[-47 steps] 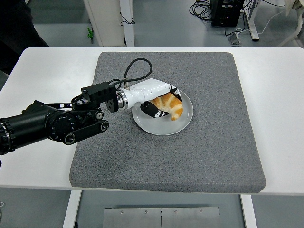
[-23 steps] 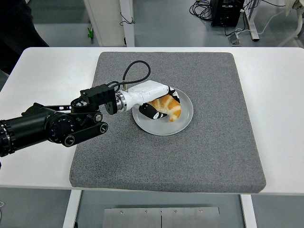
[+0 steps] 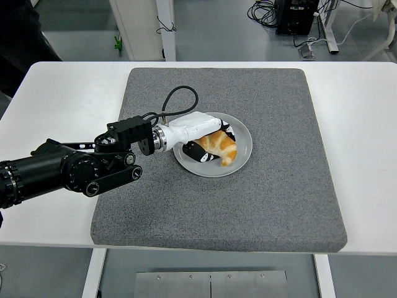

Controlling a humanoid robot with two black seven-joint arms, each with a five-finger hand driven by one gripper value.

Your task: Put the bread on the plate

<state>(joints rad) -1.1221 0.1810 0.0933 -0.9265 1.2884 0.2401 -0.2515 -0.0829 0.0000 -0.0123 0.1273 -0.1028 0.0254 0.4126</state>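
The left arm (image 3: 68, 171) reached in from the left edge over a grey mat (image 3: 267, 198) on the white table (image 3: 366, 124). Its hand (image 3: 201, 133), white-shelled with black fingers, lay over the left part of the plate (image 3: 243, 139). The fingers (image 3: 200, 153) curled around the bread (image 3: 218, 146), a golden croissant, gripping it from both sides. The bread sat within the plate's rim, seemingly touching the plate's surface, though the hand hid its underside, so I could not tell for certain. A black cable (image 3: 177, 98) looped up from the wrist. The plate stood near the mat's middle.
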